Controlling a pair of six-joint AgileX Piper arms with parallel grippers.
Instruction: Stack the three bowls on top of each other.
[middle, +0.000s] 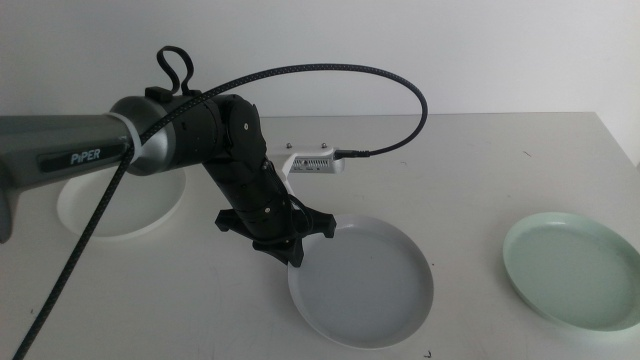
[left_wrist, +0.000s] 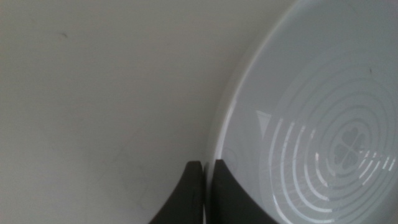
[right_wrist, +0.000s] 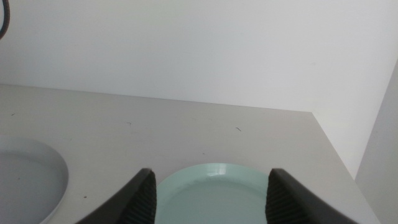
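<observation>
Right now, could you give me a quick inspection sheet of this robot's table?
Surface: pale table, a few small dark specks.
Job's things: white bowl far left, grey-blue bowl in the middle, mint green bowl right; none stacked.
Clutter: nothing seen.
Grippers: left gripper shut on the grey-blue bowl's rim; right gripper open, hanging in front of the mint green bowl.
Cables: black braided cable looping over the left arm to a small white box.
Surroundings: plain white wall.

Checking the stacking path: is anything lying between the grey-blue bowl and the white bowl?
No object lies between them. The left gripper is shut on the grey-blue bowl rim; only the left arm itself crosses the table toward the white bowl.
</observation>
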